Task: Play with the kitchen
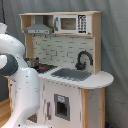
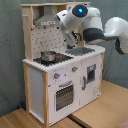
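Note:
The kitchen (image 2: pixel 60 75) is a white and light-wood toy unit with a hood (image 1: pixel 39 29), a microwave (image 1: pixel 70 23), a grey sink (image 1: pixel 72 74), a black faucet (image 1: pixel 83 59) and an oven door (image 2: pixel 64 96). A small metal pot (image 2: pixel 48 56) sits on the black-red hob (image 2: pixel 56 58). My gripper (image 2: pixel 75 39) hangs over the worktop between hob and sink, in front of the tile-patterned back, touching nothing I can see. In the first exterior view my white arm (image 1: pixel 17 75) fills the left foreground and hides the gripper.
The kitchen stands on wooden tabletops (image 2: pixel 100 115) against a grey curtain (image 1: pixel 115 45). A rounded counter end (image 1: pixel 102 79) juts out past the sink. Knobs (image 2: pixel 65 73) line the front above the oven.

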Tool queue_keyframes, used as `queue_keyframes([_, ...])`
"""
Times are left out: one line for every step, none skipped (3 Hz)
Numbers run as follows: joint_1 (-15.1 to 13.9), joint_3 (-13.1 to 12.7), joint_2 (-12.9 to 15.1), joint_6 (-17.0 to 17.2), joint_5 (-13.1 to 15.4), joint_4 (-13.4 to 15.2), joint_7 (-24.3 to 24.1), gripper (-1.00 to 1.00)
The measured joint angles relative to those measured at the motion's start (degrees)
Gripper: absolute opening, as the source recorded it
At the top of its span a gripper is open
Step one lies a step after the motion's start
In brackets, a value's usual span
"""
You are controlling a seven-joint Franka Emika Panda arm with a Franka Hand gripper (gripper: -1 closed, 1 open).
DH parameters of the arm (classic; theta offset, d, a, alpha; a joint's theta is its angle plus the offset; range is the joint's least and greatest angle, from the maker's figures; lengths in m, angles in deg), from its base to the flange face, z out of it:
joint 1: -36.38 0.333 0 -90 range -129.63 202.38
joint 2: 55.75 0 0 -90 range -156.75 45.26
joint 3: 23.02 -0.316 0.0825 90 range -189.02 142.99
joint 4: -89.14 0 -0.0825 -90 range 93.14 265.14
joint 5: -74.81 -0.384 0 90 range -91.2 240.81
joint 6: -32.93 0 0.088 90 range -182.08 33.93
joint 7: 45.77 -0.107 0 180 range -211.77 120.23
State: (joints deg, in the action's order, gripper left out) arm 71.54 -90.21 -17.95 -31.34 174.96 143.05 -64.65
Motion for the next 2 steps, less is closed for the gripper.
queue_keyframes([1.47,0.12,0.06,1.08,4.52,3.13,3.03,1.00])
queue_keyframes([1.79,0.17,0.10,1.21,8.30,7.19,5.59,1.00])
